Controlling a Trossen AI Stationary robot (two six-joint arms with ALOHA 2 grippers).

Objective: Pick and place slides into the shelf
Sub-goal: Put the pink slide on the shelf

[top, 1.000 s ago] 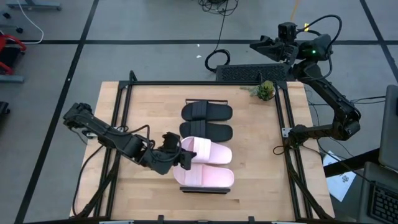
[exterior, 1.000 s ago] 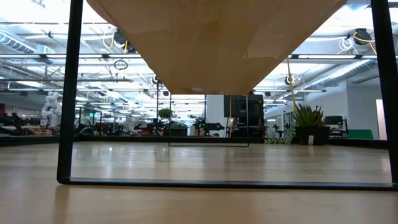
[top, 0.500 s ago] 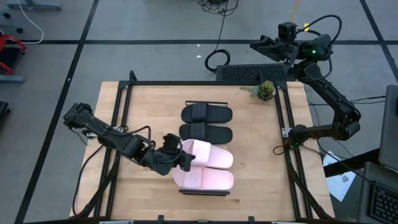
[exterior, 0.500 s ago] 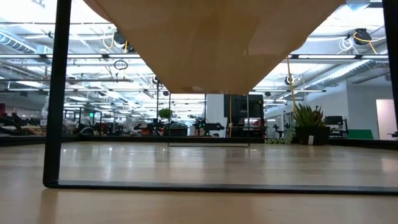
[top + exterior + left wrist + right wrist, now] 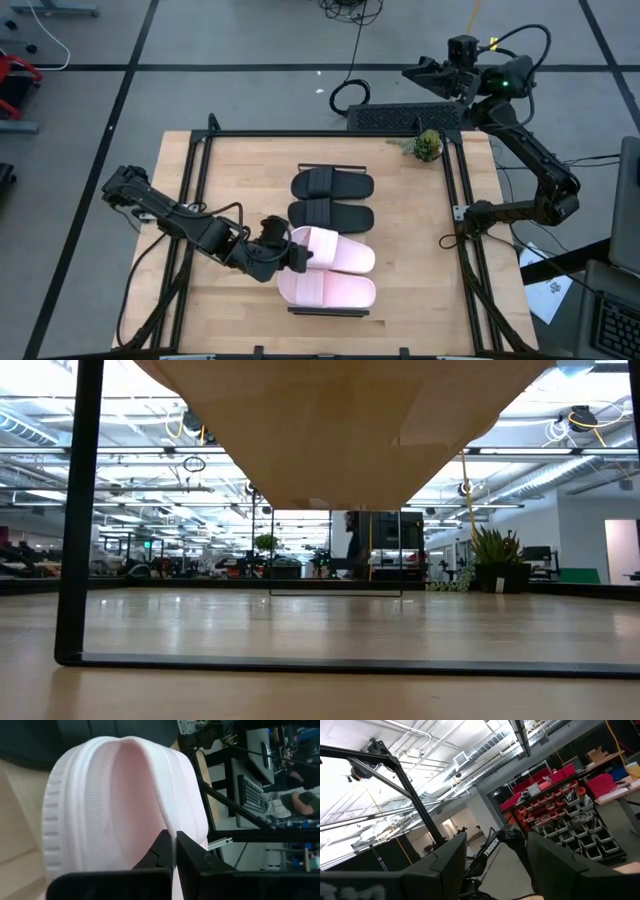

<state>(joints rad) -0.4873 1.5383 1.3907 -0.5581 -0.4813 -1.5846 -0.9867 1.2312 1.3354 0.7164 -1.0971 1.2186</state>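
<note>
Four slides lie in a row on the light-wood shelf (image 5: 330, 310), whose thin dark frame shows at both ends of the row. Farthest from the camera's lower edge are two black slides (image 5: 332, 183), matte with wide ribbed straps, side by side and touching. Next come the two pale pink slides: one pink slide (image 5: 338, 249) lies just beside the black pair, the other pink slide (image 5: 328, 291) at the near end of the shelf. The left gripper (image 5: 296, 256) reaches in from the table's left side, and its dark fingers (image 5: 162, 851) are closed together on the edge of the first pink slide (image 5: 120, 805), whose strap shows a fine woven mesh inside and raised ribs along its rounded rim. Compared with a second ago, this slide sits slightly nearer the camera's lower edge, closer to the other pink slide, and the shelf's dark leg (image 5: 75, 520) has shifted leftward in the low view. The right gripper (image 5: 425, 72) waits high beyond the table's far right corner, jaws spread apart, near a small potted plant (image 5: 427, 146).
</note>
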